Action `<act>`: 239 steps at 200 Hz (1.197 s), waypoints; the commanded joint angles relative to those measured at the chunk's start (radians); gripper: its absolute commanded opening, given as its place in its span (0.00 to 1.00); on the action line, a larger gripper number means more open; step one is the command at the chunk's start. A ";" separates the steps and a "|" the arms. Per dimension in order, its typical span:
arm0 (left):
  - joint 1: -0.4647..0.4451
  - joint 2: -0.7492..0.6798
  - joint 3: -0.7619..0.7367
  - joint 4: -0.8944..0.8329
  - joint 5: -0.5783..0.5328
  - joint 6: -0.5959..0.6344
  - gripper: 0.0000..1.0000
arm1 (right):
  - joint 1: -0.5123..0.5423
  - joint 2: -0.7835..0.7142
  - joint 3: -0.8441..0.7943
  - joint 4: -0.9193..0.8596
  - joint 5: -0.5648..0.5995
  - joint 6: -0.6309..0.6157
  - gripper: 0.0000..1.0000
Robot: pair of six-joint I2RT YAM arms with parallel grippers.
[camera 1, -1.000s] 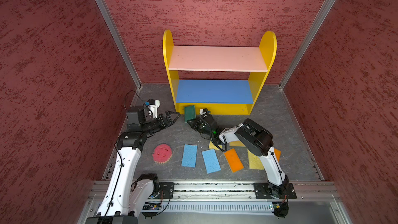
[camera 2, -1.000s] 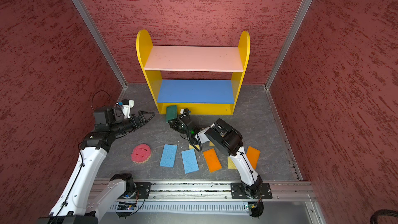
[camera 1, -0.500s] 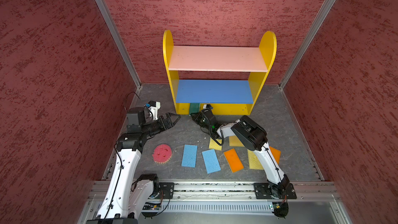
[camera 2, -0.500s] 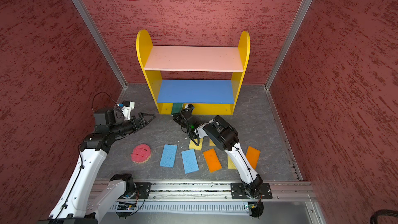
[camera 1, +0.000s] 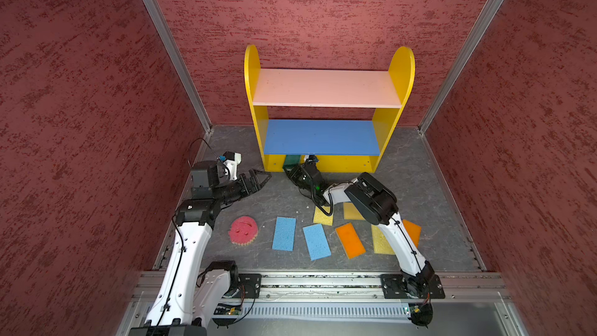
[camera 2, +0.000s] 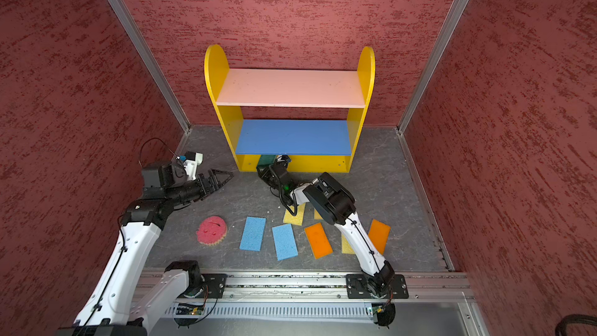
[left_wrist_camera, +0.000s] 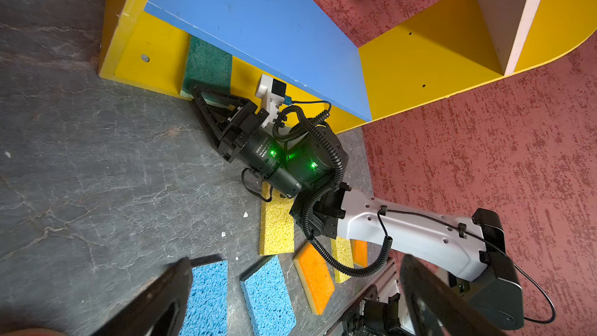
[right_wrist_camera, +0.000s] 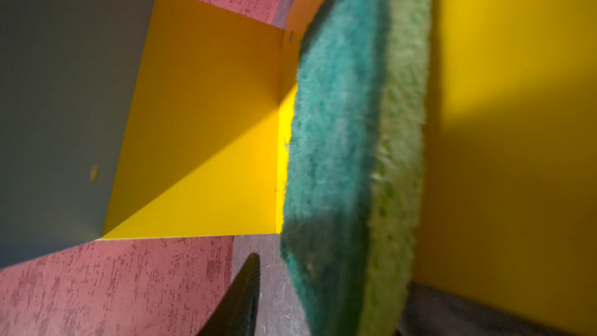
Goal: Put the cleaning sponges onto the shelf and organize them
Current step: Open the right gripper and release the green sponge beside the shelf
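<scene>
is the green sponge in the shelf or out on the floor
In: the green sponge lies on the shelf's yellow base, under the blue board.

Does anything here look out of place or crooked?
Yes. The green sponge lies on the yellow base of the shelf, but its near end hangs over the front edge, at the right hand. It is not fully in.
</scene>
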 commanded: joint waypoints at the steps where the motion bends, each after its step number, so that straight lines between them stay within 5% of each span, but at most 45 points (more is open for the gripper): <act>1: -0.001 0.002 -0.016 0.023 0.019 0.006 1.00 | -0.005 0.006 -0.020 -0.042 0.025 0.026 0.47; 111: -0.001 0.005 -0.022 0.028 0.016 0.003 0.99 | -0.020 -0.135 -0.265 0.046 0.024 0.042 0.55; 150: 0.000 0.000 -0.028 0.023 0.013 0.003 1.00 | -0.020 -0.137 -0.266 0.057 0.013 0.035 0.18; 239: 0.000 0.014 -0.028 0.023 0.014 0.006 0.99 | -0.042 -0.059 -0.188 0.047 0.009 0.043 0.07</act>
